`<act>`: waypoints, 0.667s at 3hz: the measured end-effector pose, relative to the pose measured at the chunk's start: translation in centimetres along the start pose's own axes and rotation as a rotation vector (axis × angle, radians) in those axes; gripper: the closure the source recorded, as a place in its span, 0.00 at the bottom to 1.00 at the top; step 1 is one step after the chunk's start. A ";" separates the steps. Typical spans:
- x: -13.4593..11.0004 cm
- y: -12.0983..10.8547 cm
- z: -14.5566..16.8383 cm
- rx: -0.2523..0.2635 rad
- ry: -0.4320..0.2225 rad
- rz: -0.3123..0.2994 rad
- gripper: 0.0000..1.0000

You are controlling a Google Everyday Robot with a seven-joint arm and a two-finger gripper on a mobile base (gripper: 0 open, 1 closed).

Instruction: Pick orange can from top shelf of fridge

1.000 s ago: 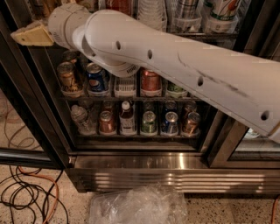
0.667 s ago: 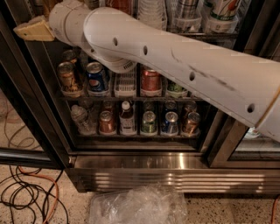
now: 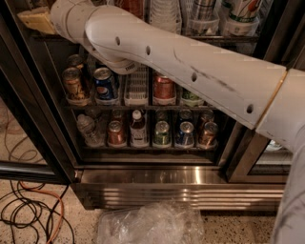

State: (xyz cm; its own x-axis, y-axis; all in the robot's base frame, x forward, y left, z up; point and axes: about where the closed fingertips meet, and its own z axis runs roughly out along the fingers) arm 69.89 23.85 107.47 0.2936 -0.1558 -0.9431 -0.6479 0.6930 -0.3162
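Gripper point(image 3: 35, 20): upper left of view, at top-shelf height, by the left inner wall of the fridge point(image 3: 190, 177); whether it is apart or together cannot be told.
Arm point(image 3: 190, 71): white, crossing the fridge front diagonally from lower right to upper left.
Orange can point(image 3: 129, 6): on the top shelf point(image 3: 224, 38), at the upper edge of view, lower part hidden behind the arm; at the gripper.
Middle rack: gold-brown can point(image 3: 74, 86), blue can point(image 3: 105, 83), white slotted divider point(image 3: 137, 86), red can point(image 3: 163, 88).
Bottom rack: clear bottle point(image 3: 88, 129), white-capped bottle point(image 3: 138, 128), several cans.
Floor: crumpled plastic bag point(image 3: 150, 224) before the steel base; cables point(image 3: 28, 209) at left.
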 end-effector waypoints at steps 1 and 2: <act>-0.2 -0.4 0.8 0.020 -0.012 0.022 0.34; -0.3 -0.4 0.7 0.022 -0.012 0.024 0.56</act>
State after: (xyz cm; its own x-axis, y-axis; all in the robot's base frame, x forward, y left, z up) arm 70.59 24.10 107.92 0.2870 -0.1304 -0.9490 -0.6395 0.7115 -0.2912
